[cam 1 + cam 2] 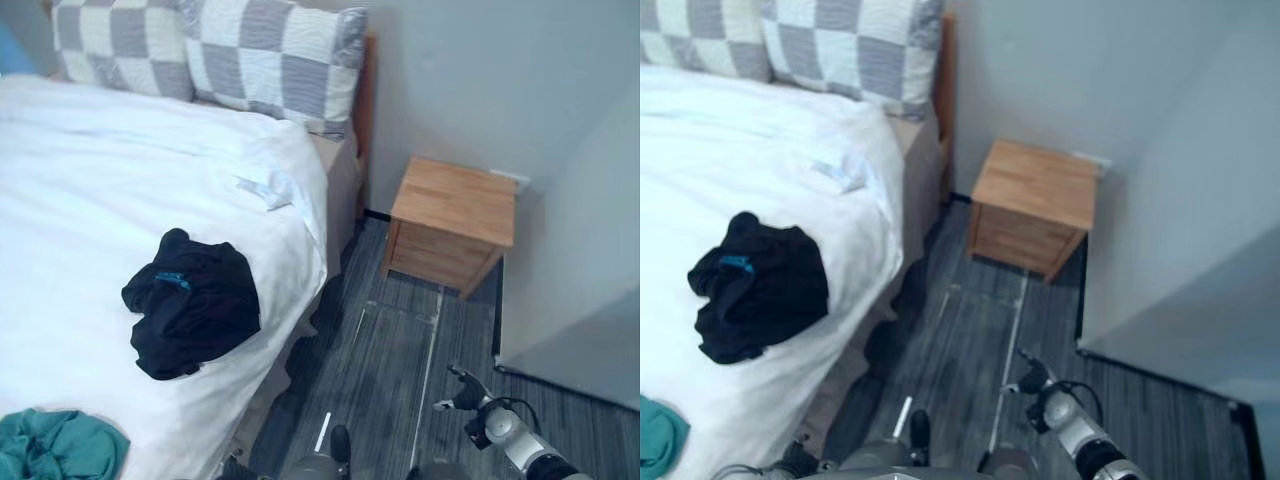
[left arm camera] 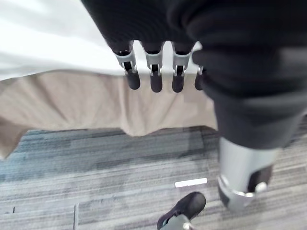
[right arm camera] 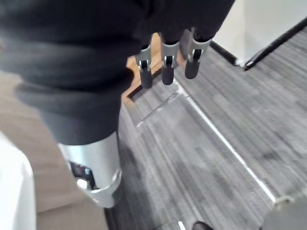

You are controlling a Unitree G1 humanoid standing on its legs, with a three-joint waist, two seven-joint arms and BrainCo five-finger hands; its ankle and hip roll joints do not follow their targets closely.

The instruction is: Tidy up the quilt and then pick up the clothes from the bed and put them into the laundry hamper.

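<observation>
Left eye view: a bed with a white quilt [image 1: 90, 170] spread flat over it, a few soft wrinkles on top.
Pillows: two grey and white checked pillows [image 1: 270, 55] lean at the head of the bed.
Black clothes: a bunched black garment [image 1: 190, 305] with a small blue mark lies on the quilt, close to the bed's side edge.
Teal clothes: a crumpled teal garment [image 1: 55, 445] lies on the quilt at the near corner, partly cut off by the picture's edge.
White scrap: a small white crumpled piece [image 1: 268, 190] sits on the quilt nearer the pillows (I cannot tell what it is).
Nightstand: a wooden nightstand [image 1: 455, 225] stands on the grey striped floor [image 1: 390, 350] beside the bed, against the wall.
Right hand: the right hand [image 1: 462, 392] hangs low over the floor, well apart from the bed. In its wrist view the fingers [image 3: 165, 64] point out straight and loose, with nothing in them.
Left hand: the left hand [image 2: 153, 57] hangs by the bed's side, near the tan bed skirt [image 2: 72, 105]. Its fingers are straight and hold nothing.
</observation>
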